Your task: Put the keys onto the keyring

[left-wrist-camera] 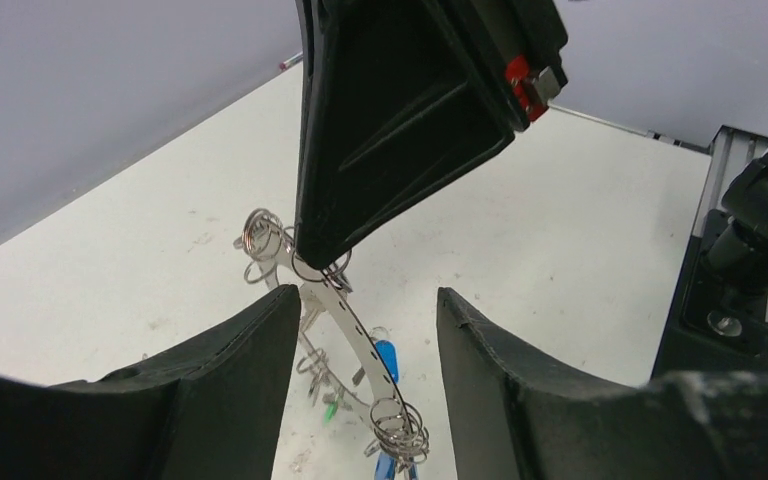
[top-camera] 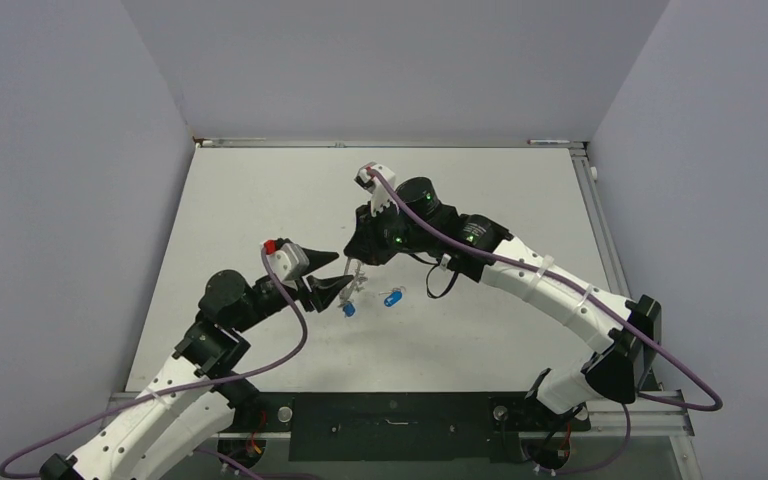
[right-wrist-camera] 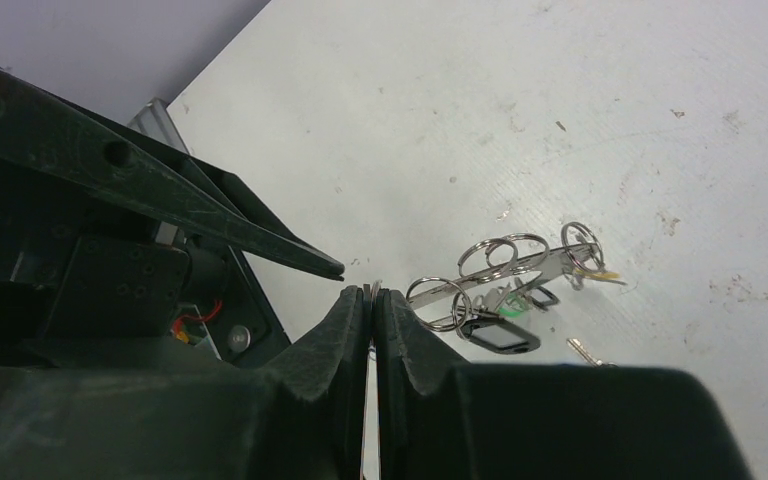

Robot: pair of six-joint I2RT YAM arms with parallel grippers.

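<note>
Right jaws pinch the keyring (left-wrist-camera: 345, 320) by its rim, on edge over the worktop (top-camera: 260, 200), with several keys (right-wrist-camera: 500, 333) already hanging from it; left jaws stand spread beside it, and one blue key (top-camera: 392, 298) lies loose, seemingly left to thread.

Right hand (left-wrist-camera: 315, 262) and keyring (left-wrist-camera: 355, 335) obstruct the space ahead of left hand (left-wrist-camera: 365, 300)

Left arm (top-camera: 160, 395) reaches forward and inward from base, elbow bent. Left gripper (left-wrist-camera: 367, 300) held high, fingers parted (about half span). Right arm (top-camera: 550, 290) arches in from right, wrist pitched down. Right gripper (right-wrist-camera: 372, 292) close by left one, fingers pinched together on keyring (left-wrist-camera: 352, 328) edge.
</note>
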